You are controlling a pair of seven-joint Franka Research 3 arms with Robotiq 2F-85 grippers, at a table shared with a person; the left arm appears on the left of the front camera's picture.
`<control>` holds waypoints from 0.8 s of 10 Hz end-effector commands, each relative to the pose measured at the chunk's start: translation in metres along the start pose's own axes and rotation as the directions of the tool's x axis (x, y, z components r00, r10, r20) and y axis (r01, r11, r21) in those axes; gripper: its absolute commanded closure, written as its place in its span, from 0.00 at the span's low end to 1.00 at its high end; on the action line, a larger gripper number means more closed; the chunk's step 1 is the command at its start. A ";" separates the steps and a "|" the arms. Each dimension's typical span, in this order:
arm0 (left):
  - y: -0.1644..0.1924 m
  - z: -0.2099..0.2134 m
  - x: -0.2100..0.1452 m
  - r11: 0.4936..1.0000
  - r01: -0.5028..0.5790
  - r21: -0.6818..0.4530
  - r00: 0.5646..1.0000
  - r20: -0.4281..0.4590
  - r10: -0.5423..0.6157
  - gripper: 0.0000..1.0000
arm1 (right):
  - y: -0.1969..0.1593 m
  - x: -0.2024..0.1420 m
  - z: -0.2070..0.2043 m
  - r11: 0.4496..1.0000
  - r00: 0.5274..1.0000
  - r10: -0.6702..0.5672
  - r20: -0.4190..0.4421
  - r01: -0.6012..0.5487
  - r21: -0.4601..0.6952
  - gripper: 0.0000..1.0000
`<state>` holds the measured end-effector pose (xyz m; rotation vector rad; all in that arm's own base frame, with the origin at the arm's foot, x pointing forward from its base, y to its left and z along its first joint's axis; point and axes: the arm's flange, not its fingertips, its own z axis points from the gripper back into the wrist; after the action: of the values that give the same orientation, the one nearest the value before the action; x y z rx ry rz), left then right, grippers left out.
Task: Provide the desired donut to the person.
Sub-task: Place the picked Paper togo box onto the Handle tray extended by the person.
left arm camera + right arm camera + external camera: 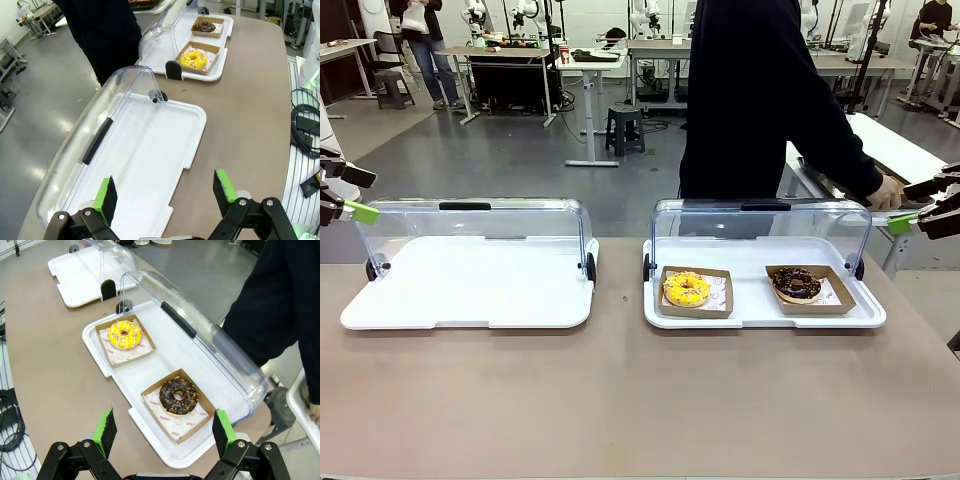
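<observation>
**Front view: two domed trays, donuts in the right one**

Front view shows a matte taupe worktop (620, 400) carrying two smooth white plastic trays with clear curved lids rolled back. The left tray (470, 290) holds nothing. The right tray (760, 312) holds two square brown card boxes: a yellow sprinkled donut (687, 289) at centre frame, a chocolate donut (797, 284) right of it. The person (760, 100) stands upper right, hand on a side table. The left pincer (165, 192) and right pincer (164, 432) both gape wide, holding nothing.
</observation>
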<state>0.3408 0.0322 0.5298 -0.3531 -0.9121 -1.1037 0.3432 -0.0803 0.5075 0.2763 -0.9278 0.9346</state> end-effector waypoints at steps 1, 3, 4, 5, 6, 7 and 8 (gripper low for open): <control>0.001 0.001 -0.001 1.000 -0.002 0.005 1.000 0.000 0.002 0.00 | 0.000 -0.002 -0.004 1.000 1.000 0.002 0.022 -0.002 0.012 0.00; 0.001 0.001 -0.001 1.000 -0.002 0.005 1.000 0.000 0.002 0.00 | 0.000 -0.002 -0.004 1.000 1.000 0.002 0.022 -0.002 0.012 0.00; 0.001 0.001 -0.001 1.000 -0.002 0.005 1.000 0.000 0.002 0.00 | 0.000 -0.002 -0.004 1.000 1.000 0.002 0.022 -0.002 0.012 0.00; 0.001 0.001 -0.001 1.000 -0.002 0.005 1.000 0.000 0.002 0.00 | 0.000 -0.002 -0.004 1.000 1.000 0.002 0.022 -0.002 0.012 0.00; 0.001 0.001 -0.001 1.000 -0.002 0.005 1.000 0.000 0.002 0.00 | 0.000 -0.002 -0.004 1.000 1.000 0.002 0.022 -0.002 0.012 0.00; 0.001 0.001 -0.001 1.000 -0.002 0.005 1.000 0.000 0.002 0.00 | 0.000 -0.002 -0.004 1.000 1.000 0.002 0.022 -0.002 0.012 0.00; 0.001 0.001 -0.001 1.000 -0.002 0.005 1.000 0.000 0.002 0.00 | 0.000 -0.002 -0.004 1.000 1.000 0.002 0.022 -0.002 0.012 0.00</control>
<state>0.3408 0.0322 0.5298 -0.3531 -0.9121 -1.1037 0.3432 -0.0804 0.5075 0.2763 -0.9278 0.9346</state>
